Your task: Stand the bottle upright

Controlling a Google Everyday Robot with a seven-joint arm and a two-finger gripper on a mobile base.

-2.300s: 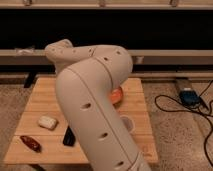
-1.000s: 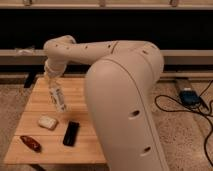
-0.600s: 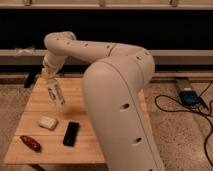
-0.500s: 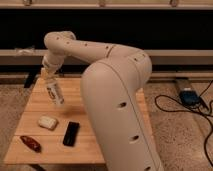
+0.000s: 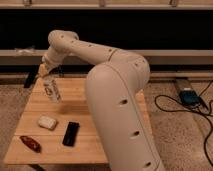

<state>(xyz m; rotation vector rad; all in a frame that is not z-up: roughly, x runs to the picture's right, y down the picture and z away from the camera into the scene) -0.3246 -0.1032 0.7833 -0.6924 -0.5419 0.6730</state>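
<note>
The bottle (image 5: 52, 90), whitish with a pale label, hangs almost upright with a slight tilt over the back left part of the wooden table (image 5: 75, 102). My gripper (image 5: 46, 75) is at the bottle's top end and is shut on it. The bottle's base is clear of the tabletop. My large white arm (image 5: 117, 95) sweeps in from the right and hides the right half of the table.
A white rounded block (image 5: 47, 122), a black phone (image 5: 71, 133) and a reddish-brown item (image 5: 30, 143) lie on the front left of the table. A blue device (image 5: 190, 96) with cables sits on the floor at the right. A dark wall runs behind.
The arm has swung to the right, uncovering the gripper. Over the last second the gripper and bottle shifted slightly left and up, and the bottle stands straighter.
</note>
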